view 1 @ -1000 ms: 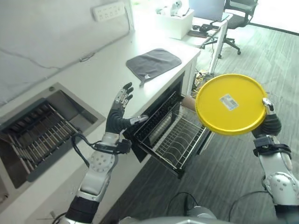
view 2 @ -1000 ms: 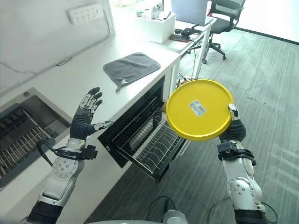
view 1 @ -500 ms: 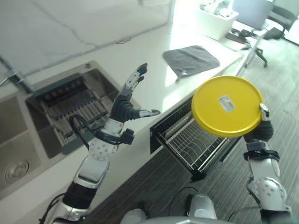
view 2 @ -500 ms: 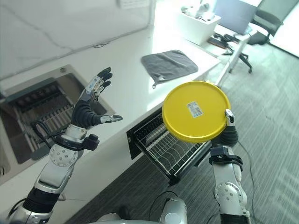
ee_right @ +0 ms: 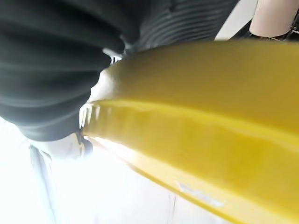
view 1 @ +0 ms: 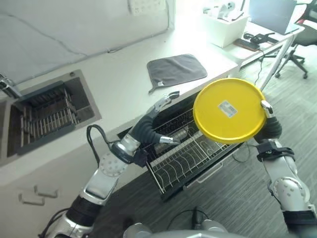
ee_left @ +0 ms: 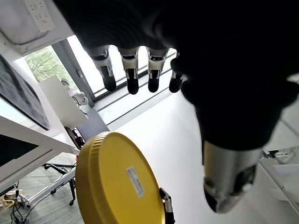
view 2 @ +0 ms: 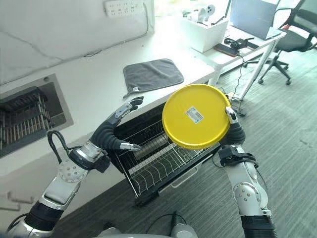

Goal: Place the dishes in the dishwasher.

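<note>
— Sink rack (view 1: 42,116) far left, set down into the white bench (view 1: 114,74). What's the left hand (view 1: 148,130) doing?

— Fingers spread and relaxed, holding nothing, hovering at the front edge of the bench just above the pulled-out dishwasher rack (view 1: 190,156).

— And next along?

— Grey cloth (view 1: 176,69) lying flat on the bench, behind the rack. Then the yellow plate (view 1: 229,110), upright on edge, its labelled underside facing the head camera, up in the air over the right end of the rack.

— Who has it?

— Right hand (view 1: 270,124), clamped on the plate's right rim, thumb over the edge.
</note>
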